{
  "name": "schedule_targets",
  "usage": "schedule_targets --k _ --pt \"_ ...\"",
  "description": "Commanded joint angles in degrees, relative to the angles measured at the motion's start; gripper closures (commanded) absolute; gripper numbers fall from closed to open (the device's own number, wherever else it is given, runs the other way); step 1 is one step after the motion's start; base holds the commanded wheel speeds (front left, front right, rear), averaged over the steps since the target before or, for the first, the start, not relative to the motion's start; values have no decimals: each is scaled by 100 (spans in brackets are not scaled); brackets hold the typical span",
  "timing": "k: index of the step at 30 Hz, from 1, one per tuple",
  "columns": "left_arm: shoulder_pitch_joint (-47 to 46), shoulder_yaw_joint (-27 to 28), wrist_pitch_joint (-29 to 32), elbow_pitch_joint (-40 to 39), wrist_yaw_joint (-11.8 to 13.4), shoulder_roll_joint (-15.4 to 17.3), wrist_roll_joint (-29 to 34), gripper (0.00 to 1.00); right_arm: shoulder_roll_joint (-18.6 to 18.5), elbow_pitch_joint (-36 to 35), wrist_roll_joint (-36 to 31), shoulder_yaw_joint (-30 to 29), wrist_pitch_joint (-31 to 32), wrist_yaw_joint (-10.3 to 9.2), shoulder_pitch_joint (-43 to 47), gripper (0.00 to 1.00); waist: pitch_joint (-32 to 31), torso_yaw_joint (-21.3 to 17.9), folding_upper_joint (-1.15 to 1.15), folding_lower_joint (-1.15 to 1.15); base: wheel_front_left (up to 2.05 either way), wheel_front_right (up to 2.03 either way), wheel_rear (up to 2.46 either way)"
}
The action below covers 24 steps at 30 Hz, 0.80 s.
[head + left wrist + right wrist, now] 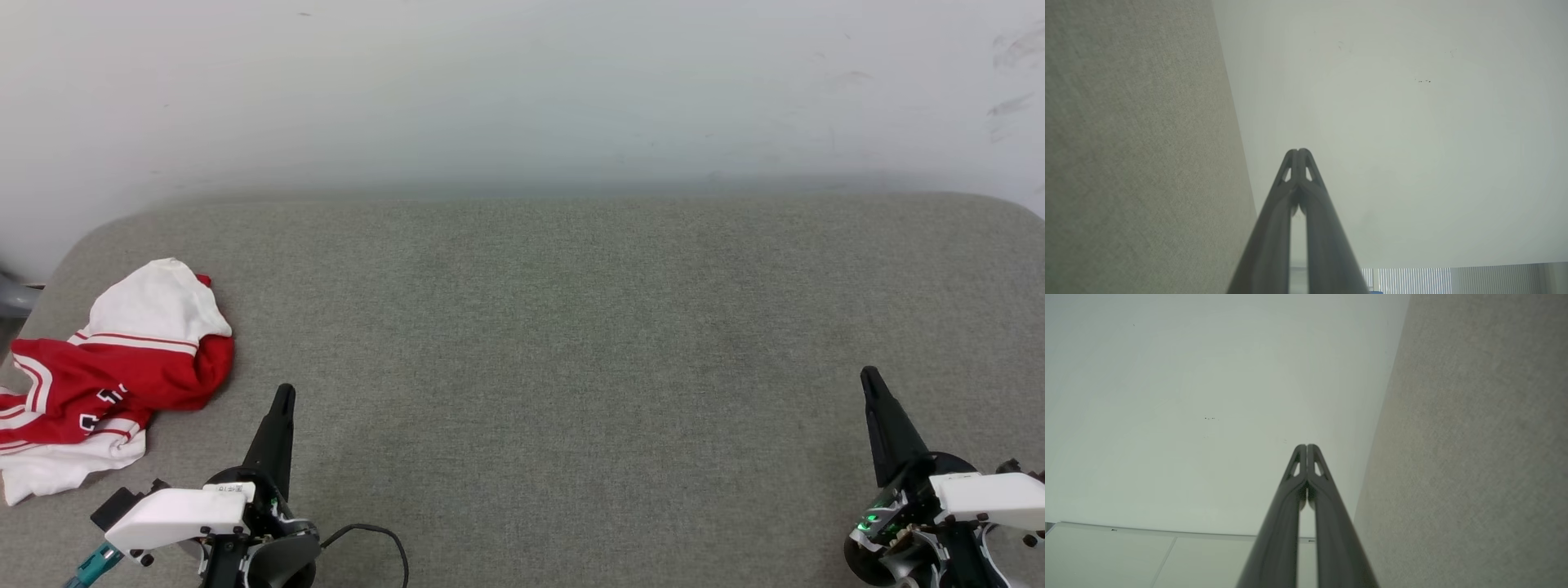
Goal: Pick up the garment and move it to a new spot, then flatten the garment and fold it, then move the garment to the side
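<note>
The garment point(114, 367) lies crumpled on the mat point(571, 343), bunched at the mat's left edge toward its near-left corner. A white sleeve with striped trim is heaped on the side nearer the mat's far edge, red cloth with bits of black white-outlined lettering lies in the middle, and more white cloth trails toward the mat's near edge. Part of the heap reaches the mat's left border. The mat is grey woven fabric with rounded far corners, and a pale wall point(522, 82) rises behind its far edge. The left gripper point(283, 392) hangs over the mat's near-left part, just beside the garment but apart from it, its tip pointing toward the mat's far edge. In the left wrist view its two dark fingers point(1274, 228) are pressed together at the tips with nothing between them, so it is clenched and empty. The right gripper point(869, 376) hangs over the mat's near-right part, well apart from the garment. The right wrist view shows its fingers point(1331, 522) likewise meeting at the tips, clenched on nothing. A black cable point(384, 535) loops over the mat's near edge by the left gripper's base, and a small green light point(872, 517) glows at the right gripper's base.
</note>
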Motion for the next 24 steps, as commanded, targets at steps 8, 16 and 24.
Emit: schedule_targets --k 8,16,24 --pt "-34 8 12 -5 -12 -7 4 100 20 6 -33 -2 9 -2 -68 100 0 0 0 0 0 0 0" --pt "-34 8 12 -5 -12 -7 4 100 20 6 -32 -1 8 -2 -68 100 0 0 0 0 0 0 0" --pt "-34 8 12 -5 -12 -7 4 100 21 6 -31 0 7 -2 -68 100 0 0 0 0 0 0 0"
